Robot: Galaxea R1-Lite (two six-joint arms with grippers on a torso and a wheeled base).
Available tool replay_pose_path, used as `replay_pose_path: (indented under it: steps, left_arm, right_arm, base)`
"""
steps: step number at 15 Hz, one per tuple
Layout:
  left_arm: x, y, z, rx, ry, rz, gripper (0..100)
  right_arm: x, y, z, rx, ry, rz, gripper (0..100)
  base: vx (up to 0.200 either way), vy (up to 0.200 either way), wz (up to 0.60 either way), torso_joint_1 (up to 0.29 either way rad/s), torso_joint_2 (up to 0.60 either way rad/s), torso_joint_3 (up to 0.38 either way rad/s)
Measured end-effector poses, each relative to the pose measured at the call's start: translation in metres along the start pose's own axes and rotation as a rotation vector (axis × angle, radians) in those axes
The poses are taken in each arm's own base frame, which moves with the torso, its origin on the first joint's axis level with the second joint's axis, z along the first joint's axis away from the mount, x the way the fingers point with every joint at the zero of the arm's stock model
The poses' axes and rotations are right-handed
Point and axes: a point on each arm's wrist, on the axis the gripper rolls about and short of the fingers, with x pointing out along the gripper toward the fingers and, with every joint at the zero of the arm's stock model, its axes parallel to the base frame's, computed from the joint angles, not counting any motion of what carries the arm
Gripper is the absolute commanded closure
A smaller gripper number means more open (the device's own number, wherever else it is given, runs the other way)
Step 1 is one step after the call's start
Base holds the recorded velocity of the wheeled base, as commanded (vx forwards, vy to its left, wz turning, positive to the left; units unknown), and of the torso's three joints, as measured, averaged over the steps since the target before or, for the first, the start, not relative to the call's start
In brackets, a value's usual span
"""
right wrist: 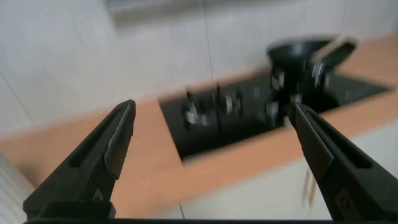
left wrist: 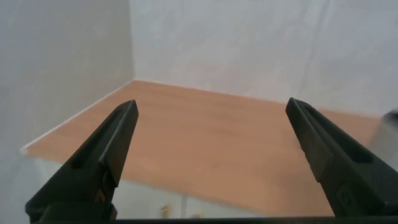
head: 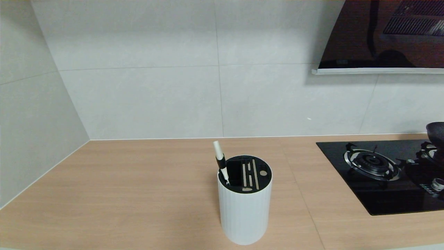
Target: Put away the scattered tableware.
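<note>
A white ribbed cylindrical holder [head: 245, 208] with a black slotted top [head: 247, 173] stands on the wooden countertop [head: 138, 194], near its front edge at the centre. One utensil with a white and black handle [head: 220, 158] sticks up out of a slot at the holder's left side, leaning left. My left gripper [left wrist: 211, 118] is open with nothing between its fingers, held above and in front of the counter's front edge. My right gripper [right wrist: 211, 118] is open and holds nothing, facing the hob from in front of the counter.
A black gas hob [head: 385, 173] with burners [head: 370, 163] is set into the counter at the right, and a dark pan [right wrist: 308, 53] rests on its far burner. A range hood [head: 385, 34] hangs above. Tiled walls close the back and the left corner.
</note>
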Motion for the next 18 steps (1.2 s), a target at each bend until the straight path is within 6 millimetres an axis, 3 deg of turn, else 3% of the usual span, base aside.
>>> replay_pose_path:
  steps: [3, 5, 9, 18]
  left_arm:
    - [0.008, -0.004, -0.039, 0.034, 0.061, -0.055, 0]
    - [0.008, -0.007, -0.048, 0.012, 0.098, -0.154, 0]
    - [0.008, -0.009, -0.054, 0.041, 0.137, -0.263, 0]
    - [0.008, -0.009, -0.054, 0.023, 0.14, -0.264, 0]
  right_arm:
    - [0.01, 0.003, -0.026, -0.005, -0.03, 0.024, 0]
    - [0.011, 0.003, -0.042, -0.037, 0.07, 0.066, 0]
    - [0.011, 0.007, -0.048, -0.033, 0.123, 0.237, 0]
    - [0.011, 0.007, -0.05, -0.09, 0.136, 0.282, 0]
  base:
    - [0.0, 0.0, 0.0, 0.0, 0.0, 0.0]
    - [0.0, 0.0, 0.0, 0.0, 0.0, 0.0]
    - [0.0, 0.0, 0.0, 0.0, 0.0, 0.0]
    - [0.0, 0.0, 0.0, 0.0, 0.0, 0.0]
